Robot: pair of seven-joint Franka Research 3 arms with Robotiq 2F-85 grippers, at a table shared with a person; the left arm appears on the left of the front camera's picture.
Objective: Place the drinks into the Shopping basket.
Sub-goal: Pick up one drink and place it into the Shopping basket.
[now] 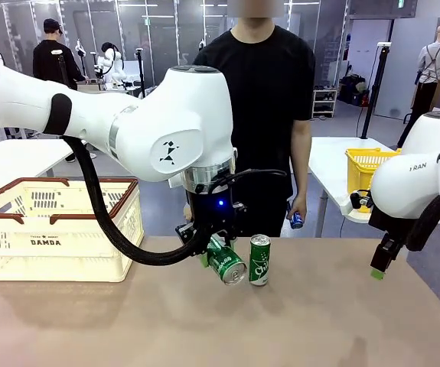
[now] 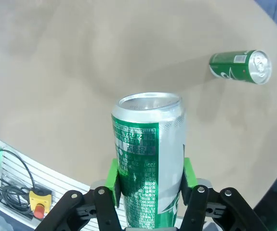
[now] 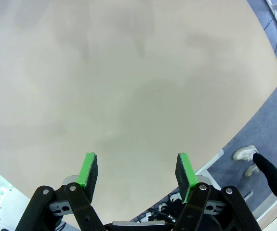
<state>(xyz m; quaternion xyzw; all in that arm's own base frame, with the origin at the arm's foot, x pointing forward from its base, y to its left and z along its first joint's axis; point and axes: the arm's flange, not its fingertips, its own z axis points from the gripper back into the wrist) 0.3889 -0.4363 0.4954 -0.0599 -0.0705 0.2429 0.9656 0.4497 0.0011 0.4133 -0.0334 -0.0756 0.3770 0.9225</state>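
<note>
My left gripper is shut on a green drink can, lifted and tilted above the table's middle. In the left wrist view the same held can sits between the green pads of my left gripper. A second green can stands upright on the table just to the right; it also appears as a can farther off. The person's hand holds a blue can beyond the far edge. The cream Shopping basket stands at the left. My right gripper hangs open at the right, nothing between its fingers.
A yellow mesh basket sits on a white table at the back right. The person stands at the far side, centre. Bare brown tabletop stretches across the front. A yellow box with a red button lies past the table edge.
</note>
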